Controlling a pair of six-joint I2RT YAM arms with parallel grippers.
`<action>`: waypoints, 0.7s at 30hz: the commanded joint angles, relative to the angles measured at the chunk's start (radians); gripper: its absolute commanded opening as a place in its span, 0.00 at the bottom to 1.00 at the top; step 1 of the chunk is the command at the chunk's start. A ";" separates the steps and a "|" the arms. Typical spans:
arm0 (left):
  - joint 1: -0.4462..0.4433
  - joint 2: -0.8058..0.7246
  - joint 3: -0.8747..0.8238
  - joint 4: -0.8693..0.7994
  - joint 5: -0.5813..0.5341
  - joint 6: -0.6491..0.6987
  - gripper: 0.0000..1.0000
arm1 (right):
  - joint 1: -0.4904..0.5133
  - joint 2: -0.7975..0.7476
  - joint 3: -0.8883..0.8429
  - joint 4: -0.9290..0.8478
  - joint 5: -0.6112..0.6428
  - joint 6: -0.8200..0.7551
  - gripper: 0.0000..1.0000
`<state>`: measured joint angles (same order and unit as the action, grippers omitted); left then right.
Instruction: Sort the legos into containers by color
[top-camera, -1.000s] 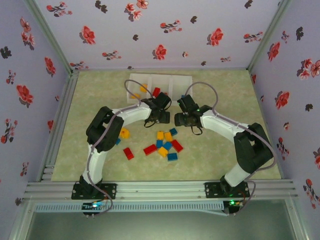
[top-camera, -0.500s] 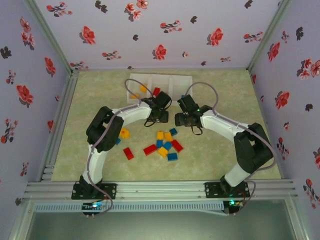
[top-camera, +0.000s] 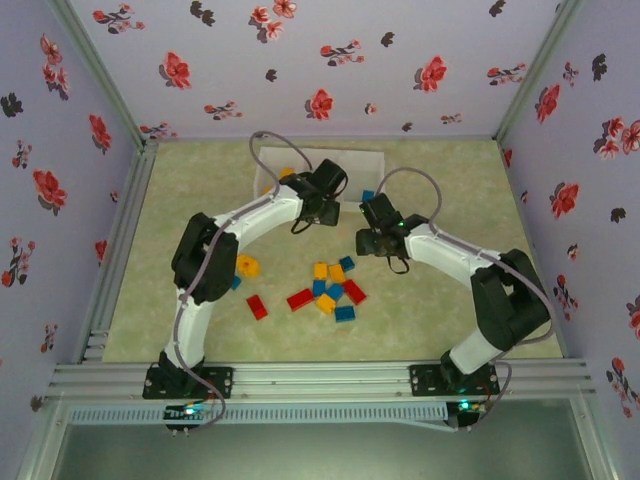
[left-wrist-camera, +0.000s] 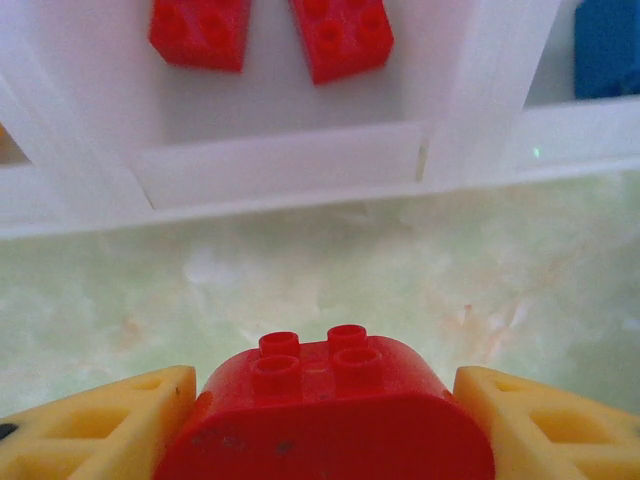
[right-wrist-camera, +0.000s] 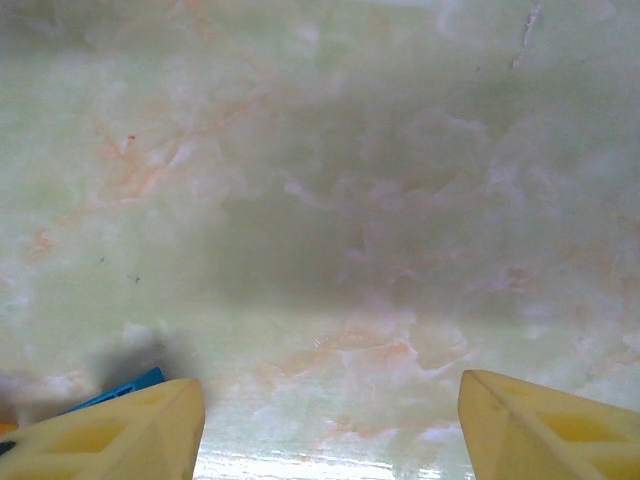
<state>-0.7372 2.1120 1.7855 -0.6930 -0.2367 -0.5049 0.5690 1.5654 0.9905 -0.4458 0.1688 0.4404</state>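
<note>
While the left fingers (left-wrist-camera: 90, 430) clamp the red arched lego (left-wrist-camera: 325, 410) at lower centre, short of the containers (left-wrist-camera: 280, 170) across the top, early release would drop it onto the bench (left-wrist-camera: 400, 270); right fingers (right-wrist-camera: 540, 425) stand wide, empty.

1 high rear overview; 2 wrist close-ups (left shares containers (left-wrist-camera: 280, 175)).

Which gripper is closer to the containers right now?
Left. The left gripper, holding a red brick, is at the containers' near wall, facing two red bricks inside. The right gripper hangs farther back over the table, jaws apart.
</note>
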 joint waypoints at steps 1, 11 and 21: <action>0.033 0.000 0.053 -0.016 -0.041 0.054 0.52 | -0.006 -0.047 -0.018 -0.017 0.032 0.024 0.68; 0.100 0.104 0.212 0.120 -0.039 0.160 0.47 | -0.006 -0.144 -0.081 -0.056 0.070 0.040 0.68; 0.123 0.229 0.354 0.254 -0.052 0.224 0.49 | -0.006 -0.219 -0.094 -0.117 0.107 0.037 0.68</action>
<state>-0.6273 2.3066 2.0716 -0.4923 -0.2638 -0.3267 0.5690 1.3861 0.9127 -0.5175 0.2337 0.4572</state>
